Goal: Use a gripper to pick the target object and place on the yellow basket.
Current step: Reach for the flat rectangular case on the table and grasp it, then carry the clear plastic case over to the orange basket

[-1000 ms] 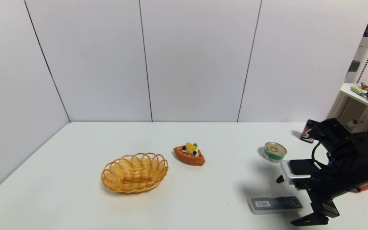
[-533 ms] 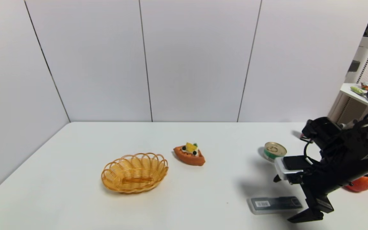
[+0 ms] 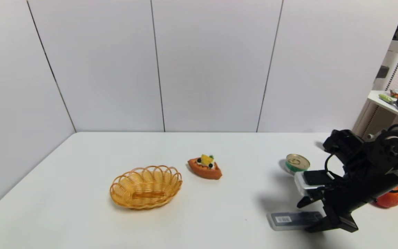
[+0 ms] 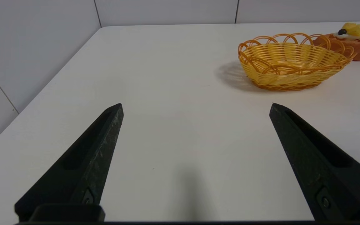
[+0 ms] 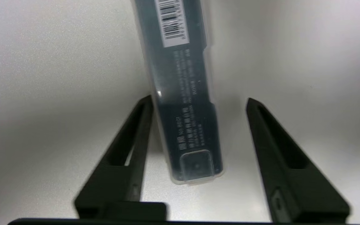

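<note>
Toward four o'clock on the table (image 3: 219,221), my right gripper (image 3: 303,217) is the nearer one, unclenched; left gripper (image 4: 197,104), also spread, idles around eight. Yellow basket (image 3: 146,202) sits at nine. Grey case (image 5: 183,84) lies between my right fingers, one just beside it, other apart, long axis nine-to-three. Tart's (image 3: 205,169) at twelve, tin (image 3: 297,164) at two; neither blocks closing, imo.

Shiny Tin, Woven Basket

The basket (image 3: 146,188) looks woven and bumpy. The case (image 5: 183,93) is smooth, shiny, see-through plastic. The can (image 3: 297,163) is shiny metal on top. The table (image 3: 219,214) looks smooth and hard.
</note>
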You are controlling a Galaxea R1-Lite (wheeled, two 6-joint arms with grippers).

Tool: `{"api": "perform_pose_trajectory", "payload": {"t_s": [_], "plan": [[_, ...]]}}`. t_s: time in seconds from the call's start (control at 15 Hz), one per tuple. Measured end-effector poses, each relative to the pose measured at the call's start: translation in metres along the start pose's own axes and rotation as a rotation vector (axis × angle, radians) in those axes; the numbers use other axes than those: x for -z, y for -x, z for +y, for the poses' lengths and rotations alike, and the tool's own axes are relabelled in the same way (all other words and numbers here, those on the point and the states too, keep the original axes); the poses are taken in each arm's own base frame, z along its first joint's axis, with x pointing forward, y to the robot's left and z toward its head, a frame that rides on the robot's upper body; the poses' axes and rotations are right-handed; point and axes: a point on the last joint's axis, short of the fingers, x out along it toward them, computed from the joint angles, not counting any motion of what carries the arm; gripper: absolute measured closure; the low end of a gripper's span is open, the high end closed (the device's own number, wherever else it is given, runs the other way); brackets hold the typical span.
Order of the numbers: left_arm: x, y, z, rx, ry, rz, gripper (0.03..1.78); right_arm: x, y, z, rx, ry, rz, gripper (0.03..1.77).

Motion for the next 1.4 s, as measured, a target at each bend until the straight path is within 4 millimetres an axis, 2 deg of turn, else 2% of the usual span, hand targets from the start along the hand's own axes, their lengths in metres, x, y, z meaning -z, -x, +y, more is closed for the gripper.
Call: {"api": "perform_pose_trajectory", "payload": {"t_s": [0.13,0.2,0.47,0.67,0.8,1.13,1.27,1.4], "plan": [[0.0,0.0,0.0,0.0,0.0,0.0,0.12,0.002,-0.001,0.003,-0.007,-0.016,0.014,1.03],[0.0,0.0,0.0,0.0,0.0,0.0,0.12,0.003,-0.002,0.005,-0.014,-0.029,0.019,1.23],[0.0,0.0,0.0,0.0,0.0,0.0,0.12,0.0,0.003,0.012,-0.02,-0.055,0.031,1.23],[0.0,0.0,0.0,0.0,0.0,0.0,0.12,-0.025,0.019,0.003,0.003,-0.023,-0.008,1.23],[0.0,0.0,0.0,0.0,0.0,0.0,0.12,-0.061,0.032,-0.005,0.038,0.006,-0.088,1.23],[0.0,0.0,0.0,0.0,0.0,0.0,0.12,-0.177,0.056,-0.013,0.096,0.03,-0.324,1.23],[0.0,0.0,0.0,0.0,0.0,0.0,0.12,-0.217,0.053,-0.015,0.09,0.051,-0.397,1.23],[0.0,0.0,0.0,0.0,0.0,0.0,0.12,-0.248,0.036,-0.017,0.088,0.1,-0.451,1.23]]}}
